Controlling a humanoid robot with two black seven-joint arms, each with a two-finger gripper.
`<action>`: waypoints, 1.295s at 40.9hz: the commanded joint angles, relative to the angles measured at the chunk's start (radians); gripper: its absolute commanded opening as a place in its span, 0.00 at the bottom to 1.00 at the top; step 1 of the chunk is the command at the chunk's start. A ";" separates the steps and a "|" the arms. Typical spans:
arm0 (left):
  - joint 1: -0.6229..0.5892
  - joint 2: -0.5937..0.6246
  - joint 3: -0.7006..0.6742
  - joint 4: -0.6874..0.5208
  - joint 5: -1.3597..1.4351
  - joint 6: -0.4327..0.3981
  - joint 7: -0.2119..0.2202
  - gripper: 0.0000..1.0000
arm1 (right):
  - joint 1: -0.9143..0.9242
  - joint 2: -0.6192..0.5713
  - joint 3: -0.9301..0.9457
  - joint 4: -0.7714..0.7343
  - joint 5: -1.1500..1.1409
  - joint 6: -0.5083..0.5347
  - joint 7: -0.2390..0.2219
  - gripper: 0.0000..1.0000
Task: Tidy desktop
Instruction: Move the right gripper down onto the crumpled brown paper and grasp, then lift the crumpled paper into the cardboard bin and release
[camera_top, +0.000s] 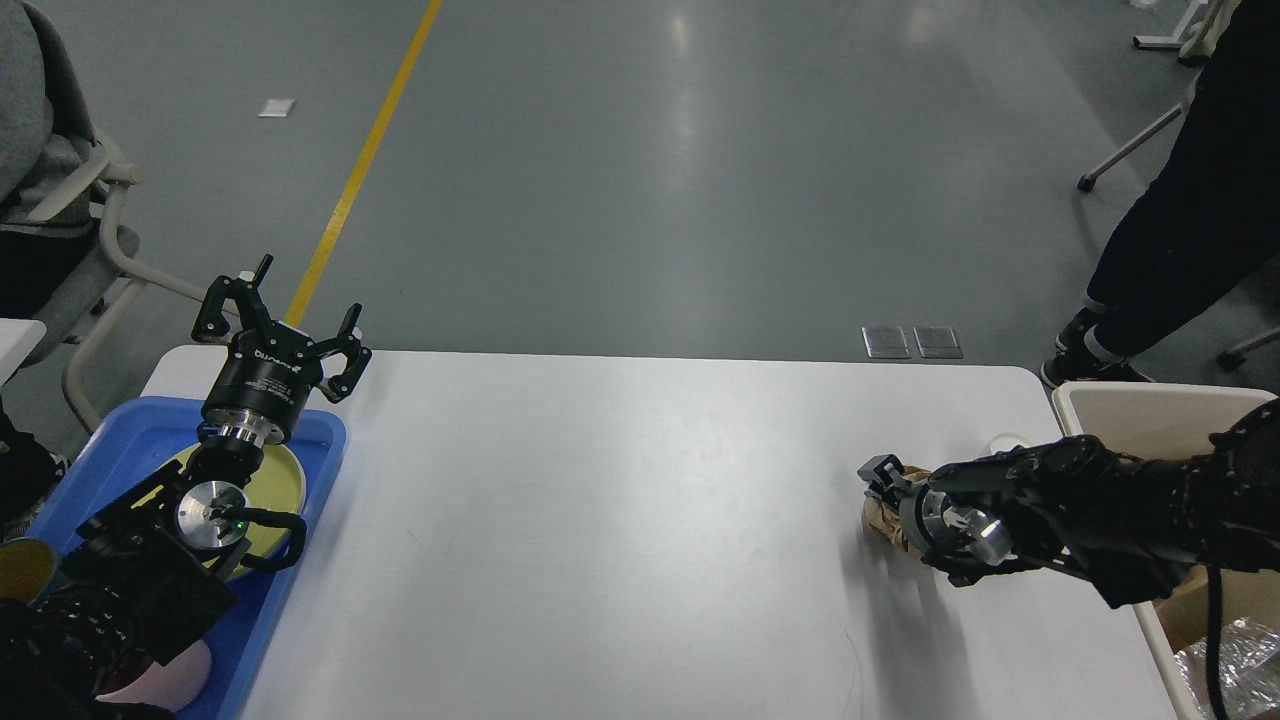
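The desktop (620, 520) is a large white tabletop. A crumpled brown paper ball (880, 522) lies on its right side. My right gripper (884, 484) is low over the table, right at the ball and covering most of it. Its fingers look dark and bunched together, so I cannot tell them apart. Just behind my right forearm, the rim of a white cup (1005, 441) shows. My left gripper (288, 318) is open and empty, held up above the far edge of the blue tray (140, 432).
A yellow-green plate (287, 482) lies in the blue tray under my left arm. A beige bin (1130, 410) stands against the table's right edge, with a brown paper bag (1185, 615) in it. One person stands at the far right (1200, 210). Another sits at the far left.
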 joint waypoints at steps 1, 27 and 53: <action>0.000 0.000 0.000 0.000 0.000 0.000 0.000 1.00 | -0.030 0.017 0.014 -0.026 0.001 -0.027 0.002 0.18; 0.000 0.000 0.000 0.000 0.000 0.000 0.000 1.00 | 0.170 -0.081 0.008 0.305 -0.021 -0.112 0.002 0.00; 0.000 0.000 0.000 0.000 0.000 0.000 0.000 1.00 | 1.115 -0.191 -0.322 0.844 -0.215 0.594 -0.001 0.00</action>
